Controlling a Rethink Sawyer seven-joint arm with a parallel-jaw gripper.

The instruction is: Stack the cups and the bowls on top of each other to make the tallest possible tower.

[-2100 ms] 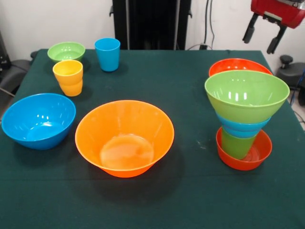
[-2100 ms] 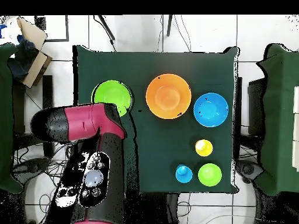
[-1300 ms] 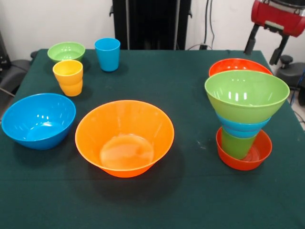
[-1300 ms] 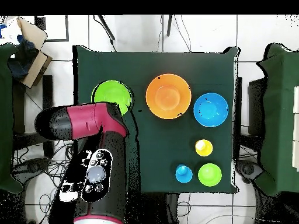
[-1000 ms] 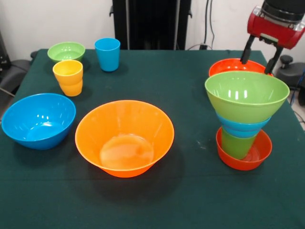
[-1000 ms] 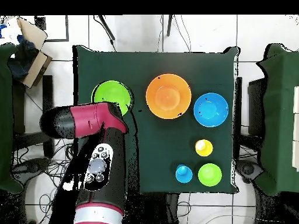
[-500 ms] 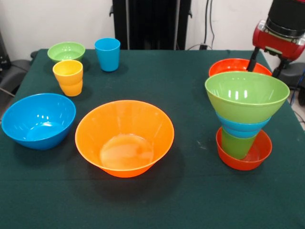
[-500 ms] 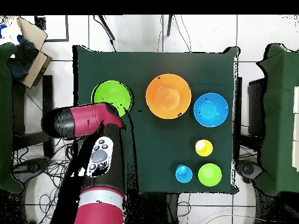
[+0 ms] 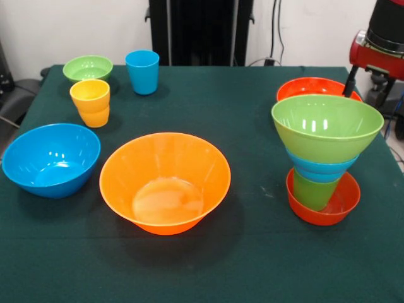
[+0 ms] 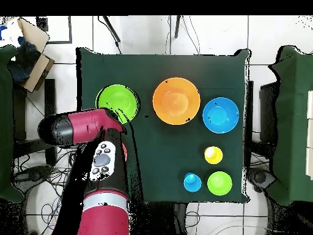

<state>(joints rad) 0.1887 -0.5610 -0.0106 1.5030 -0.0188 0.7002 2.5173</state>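
A dark green cloth-covered table (image 9: 252, 126) fills the scene; a brown cardboard box (image 10: 33, 52) sits beside its edge on the white tiled floor (image 10: 153, 27).

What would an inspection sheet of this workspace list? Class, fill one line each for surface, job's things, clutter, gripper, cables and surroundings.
Surface: dark green tablecloth.
Job's things: tower of red-orange bowl, green cup, blue bowl and big green bowl; a red bowl behind it; large orange bowl; blue bowl; yellow cup; blue cup; small green bowl.
Clutter: nothing seen.
Gripper: gripper low behind the tower, by the red bowl; open or shut unclear.
Cables: cables on the far wall.
Surroundings: black stand behind the table.
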